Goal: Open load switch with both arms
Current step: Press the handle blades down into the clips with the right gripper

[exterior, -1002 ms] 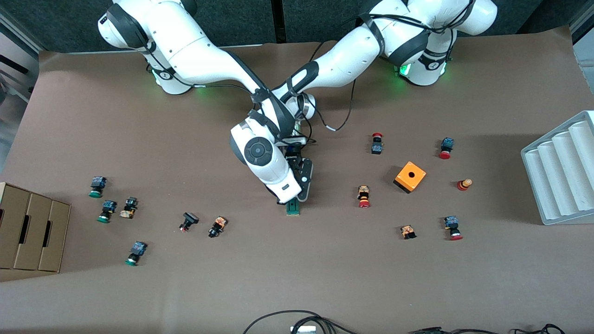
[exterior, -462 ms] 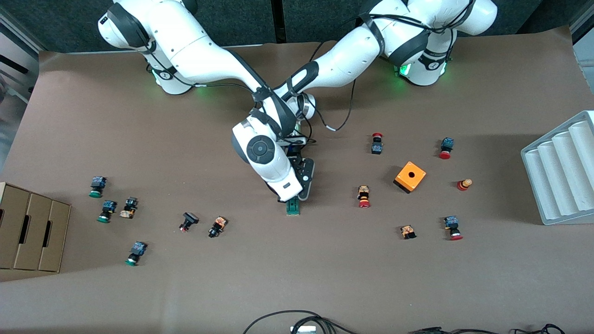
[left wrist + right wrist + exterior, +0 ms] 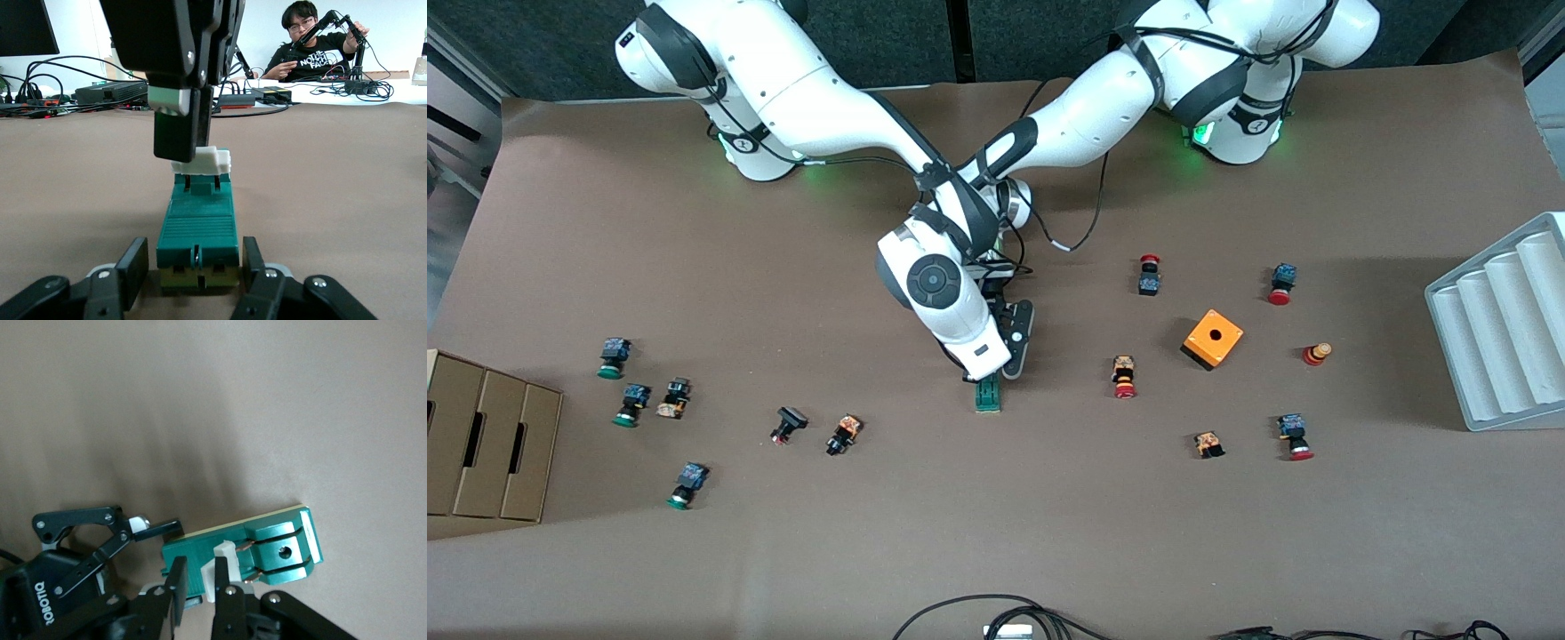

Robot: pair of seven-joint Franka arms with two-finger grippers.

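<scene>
Load switch (image 3: 987, 394) lies flat on the table (image 3: 1049, 533), about mid-table, between the two arms' ends, nearer the front camera than both wrists.

Left claw (image 3: 195, 263) is down at table level, part open around the dark-green body of the load switch. Its fingers (image 3: 132, 263) flank the two long sides at the end farthest from the front camera.

Right claw (image 3: 197, 587) comes down on the switch from above, fingers nearly together, pinching the white sliding piece (image 3: 203, 160). The slider sits on top of the block, roughly mid-length in the right wrist view, sticking up clear of the green surface.

The two claws sit just beside each other over the same block; in the front view the right wrist covers most of the left claw.

Around it:
- orange box (image 3: 1213, 338) toward the left arm's end of the table
- red push buttons (image 3: 1124, 377) scattered near the box
- green push buttons (image 3: 631, 403) toward the right arm's end
- cardboard tray (image 3: 480, 449) at that table edge
- grey ribbed tray (image 3: 1503, 324) at the left arm's end
</scene>
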